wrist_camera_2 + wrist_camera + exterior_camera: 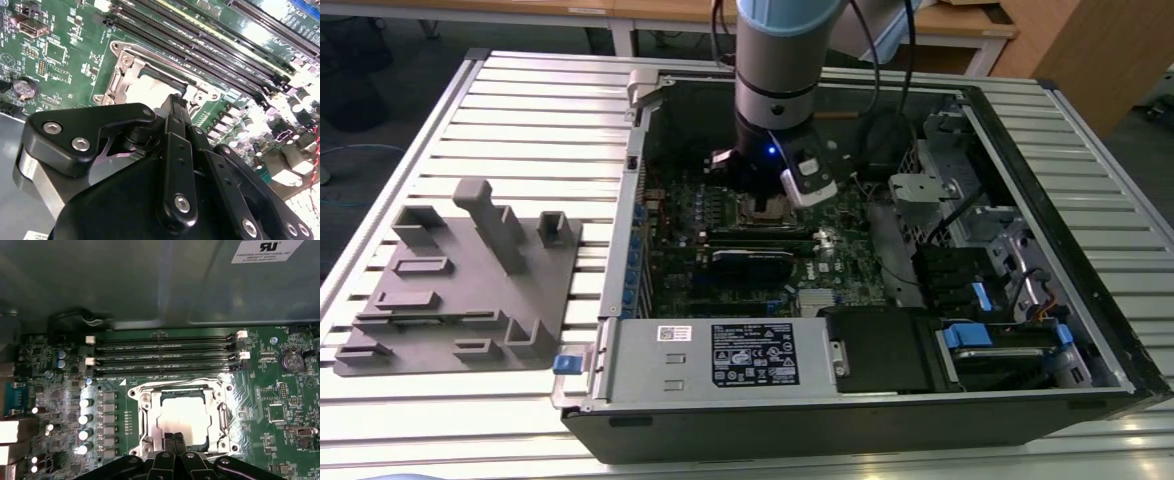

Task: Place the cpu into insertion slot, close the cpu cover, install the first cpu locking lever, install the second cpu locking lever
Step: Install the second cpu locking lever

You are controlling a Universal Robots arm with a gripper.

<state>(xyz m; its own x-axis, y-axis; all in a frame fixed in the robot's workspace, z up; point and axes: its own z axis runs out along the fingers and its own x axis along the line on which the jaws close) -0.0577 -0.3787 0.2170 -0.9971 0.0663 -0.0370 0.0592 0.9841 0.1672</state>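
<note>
The cpu (182, 412) (147, 92), a silvery square, lies flat in the insertion slot (145, 412) (117, 82) on the green motherboard. A silver frame, the cpu cover (221, 415), appears to lie down around it, with the chip showing through its window. My gripper (173, 439) (175, 102) is shut, its two black fingertips pressed together at the chip's near edge, with nothing visible between them. In the exterior view the gripper (767, 205) reaches down into the open computer case over the socket. I can make out a locking lever at the frame's side.
Long black memory slots (165, 352) (210, 45) run right beside the socket. A row of capacitors (85, 417) and a coin battery (291, 361) flank it. The power supply (720, 355) and drive bays (1001, 340) fill the case front. A grey fixture (460, 280) lies on the table outside.
</note>
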